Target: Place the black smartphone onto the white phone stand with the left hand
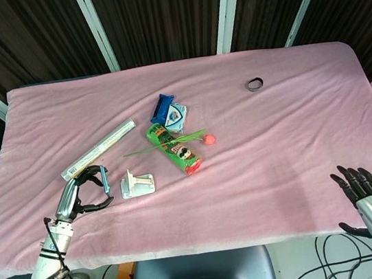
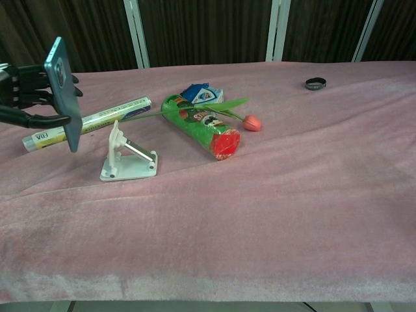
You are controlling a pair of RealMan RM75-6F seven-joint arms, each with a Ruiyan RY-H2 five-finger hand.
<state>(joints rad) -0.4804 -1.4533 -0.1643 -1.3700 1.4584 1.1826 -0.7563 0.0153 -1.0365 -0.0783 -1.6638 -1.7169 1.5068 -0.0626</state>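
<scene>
On the pink cloth (image 1: pixel 280 168) lie one white stand (image 2: pixel 127 158), one green can (image 2: pixel 200 125), one foil roll (image 2: pixel 88 121), one blue packet (image 1: pixel 169 113), one artificial tulip (image 2: pixel 250 121) and one black ring (image 2: pixel 315 83). The left hand (image 2: pixel 25 94) grips one phone (image 2: pixel 64 92) between thumb and fingers, upright and tilted, in the air just left of the stand and above the roll. The right hand (image 1: pixel 368 195) hangs past the near edge, fingers straight and a little apart, holding nothing

Only legible txt: "FDA"-like letters on end label of long foil roll (image 2: pixel 88 121), left of frame. Can (image 2: pixel 201 126) and blue packet (image 2: pixel 203 93) print too small.
</scene>
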